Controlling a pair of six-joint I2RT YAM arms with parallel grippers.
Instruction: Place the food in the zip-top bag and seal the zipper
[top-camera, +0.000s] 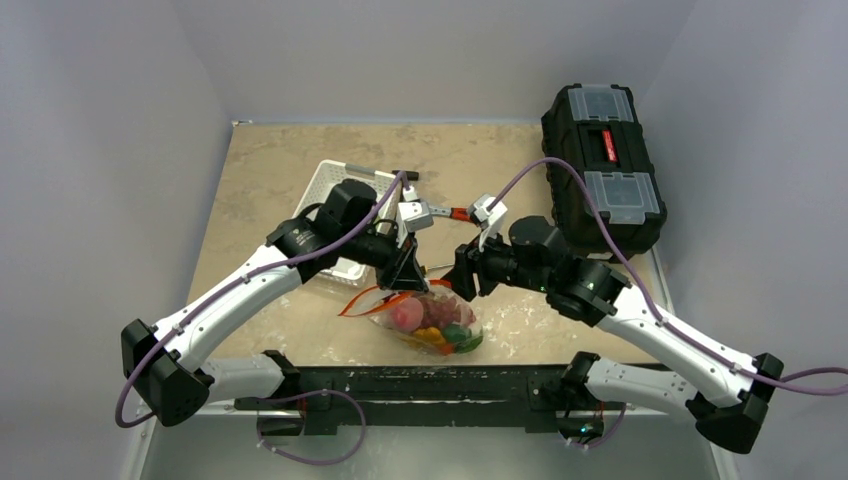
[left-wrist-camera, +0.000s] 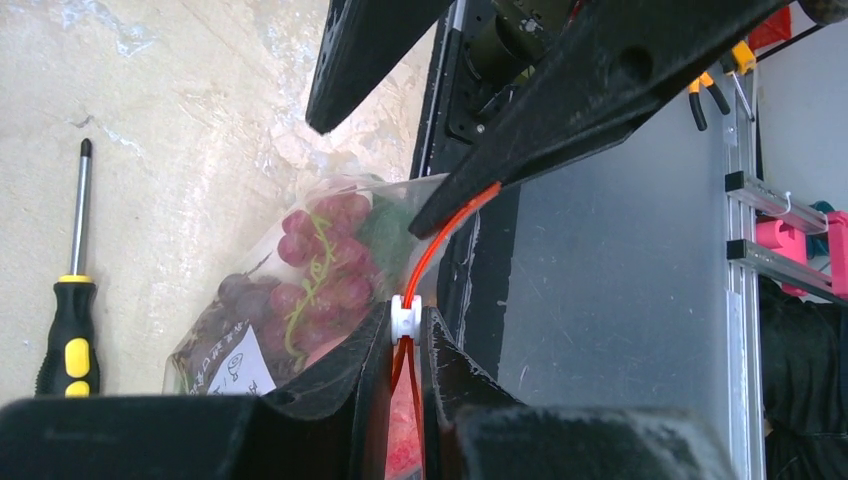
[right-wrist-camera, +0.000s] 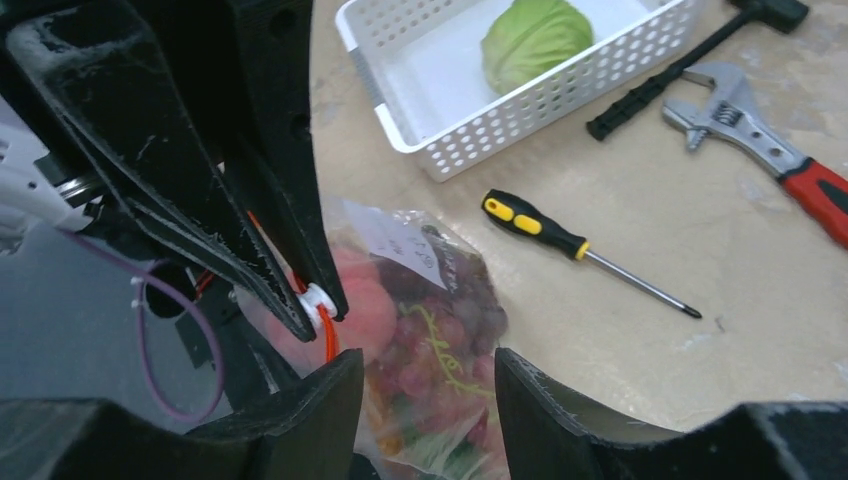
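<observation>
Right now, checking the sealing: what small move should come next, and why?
Probably close the right tool on the bag by the zipper: it stands open, while the left tool pinches the slider and needs a counter-hold to pull against.

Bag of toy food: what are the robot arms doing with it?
The left gripper is shut on the zipper of the bag, holding its mouth up. The right gripper is open close by, gripping nothing. Grapes and other toy food are already inside, but the cabbage sits in the basket.
</observation>
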